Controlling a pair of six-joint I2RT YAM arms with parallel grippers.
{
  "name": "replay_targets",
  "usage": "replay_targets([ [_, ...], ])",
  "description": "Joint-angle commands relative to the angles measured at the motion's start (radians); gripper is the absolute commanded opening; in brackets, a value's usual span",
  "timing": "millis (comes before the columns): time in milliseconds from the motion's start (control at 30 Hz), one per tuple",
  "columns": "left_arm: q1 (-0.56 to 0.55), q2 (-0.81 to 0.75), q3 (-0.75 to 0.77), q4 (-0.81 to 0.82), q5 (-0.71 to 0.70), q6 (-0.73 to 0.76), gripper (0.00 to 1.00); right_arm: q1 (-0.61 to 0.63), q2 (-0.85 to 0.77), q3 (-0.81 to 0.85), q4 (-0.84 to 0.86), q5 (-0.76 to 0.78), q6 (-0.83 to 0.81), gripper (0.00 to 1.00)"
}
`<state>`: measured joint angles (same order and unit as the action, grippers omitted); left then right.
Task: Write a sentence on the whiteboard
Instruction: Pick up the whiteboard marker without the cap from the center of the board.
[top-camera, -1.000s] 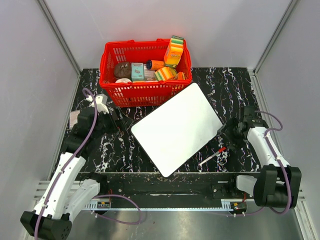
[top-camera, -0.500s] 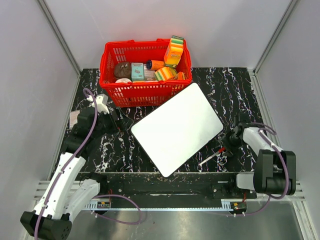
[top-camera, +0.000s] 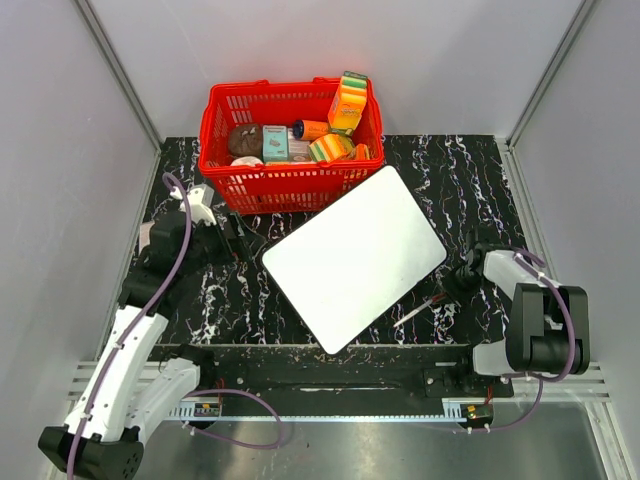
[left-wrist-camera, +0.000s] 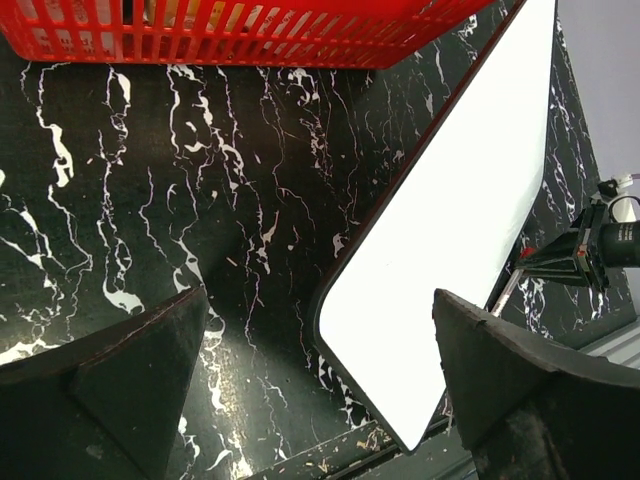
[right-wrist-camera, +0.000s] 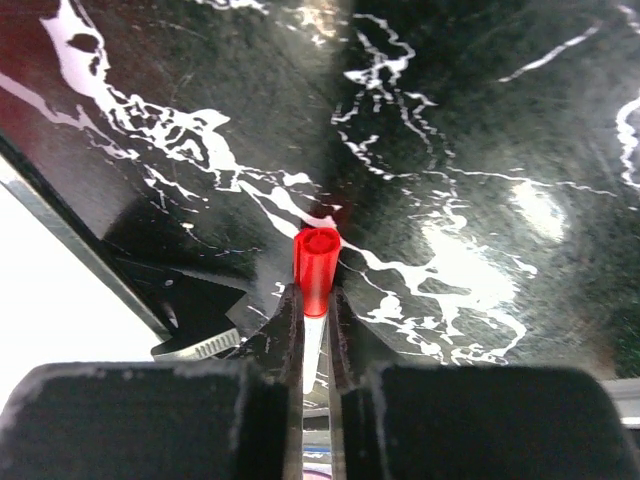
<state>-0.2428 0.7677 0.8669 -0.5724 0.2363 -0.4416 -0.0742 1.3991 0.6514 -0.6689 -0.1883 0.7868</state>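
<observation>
Marker (right-wrist-camera: 317, 268) with red cap sits pinched in right gripper (right-wrist-camera: 315, 297) beside whiteboard (top-camera: 355, 255)

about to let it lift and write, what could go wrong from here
The right tool is shut on only the red end of the marker, so it may pivot or slip on lifting. The whiteboard lies loose, the open left tool apart from it, so it could slide under writing pressure.
</observation>
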Motion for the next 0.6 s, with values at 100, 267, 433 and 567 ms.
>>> replay_targets([
  [100, 0.005, -0.021, 0.104, -0.053, -0.023, 0.05, 0.99, 0.004, -0.052, -0.029, 0.039, -0.042, -0.038, 0.0],
  [267, 0.005, -0.039, 0.121, -0.09, -0.029, 0.076, 0.99, 0.005, -0.267, 0.02, -0.079, 0.01, -0.075, 0.0],
  [433, 0.004, -0.03, 0.164, -0.121, -0.019, 0.096, 0.99, 0.005, -0.385, 0.083, -0.181, -0.007, -0.081, 0.0],
  [567, 0.005, -0.03, 0.178, -0.124, 0.044, 0.098, 0.99, 0.005, -0.4, 0.158, -0.225, -0.013, -0.142, 0.0],
])
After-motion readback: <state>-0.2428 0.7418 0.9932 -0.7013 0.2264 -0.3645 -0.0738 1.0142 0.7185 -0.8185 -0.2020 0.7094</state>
